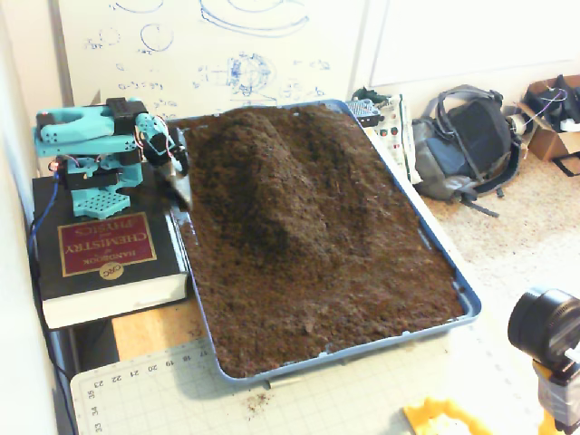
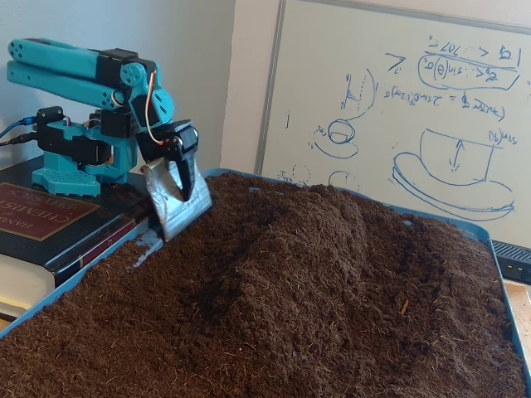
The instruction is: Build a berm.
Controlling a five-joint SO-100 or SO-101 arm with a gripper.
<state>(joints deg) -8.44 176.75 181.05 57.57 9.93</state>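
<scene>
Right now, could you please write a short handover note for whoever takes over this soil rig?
Gripper: its silver metal scoop blade hangs at the near-arm edge of the blue plastic tray, low over the soil; it is shut on the blade.
Berm: a raised ridge of loose dark brown soil already runs from the tray's far end toward its middle.
Arm folded back over its base, which sits on a thick black chemistry handbook.
Left: any further heaping and smoothing of the ridge.
</scene>
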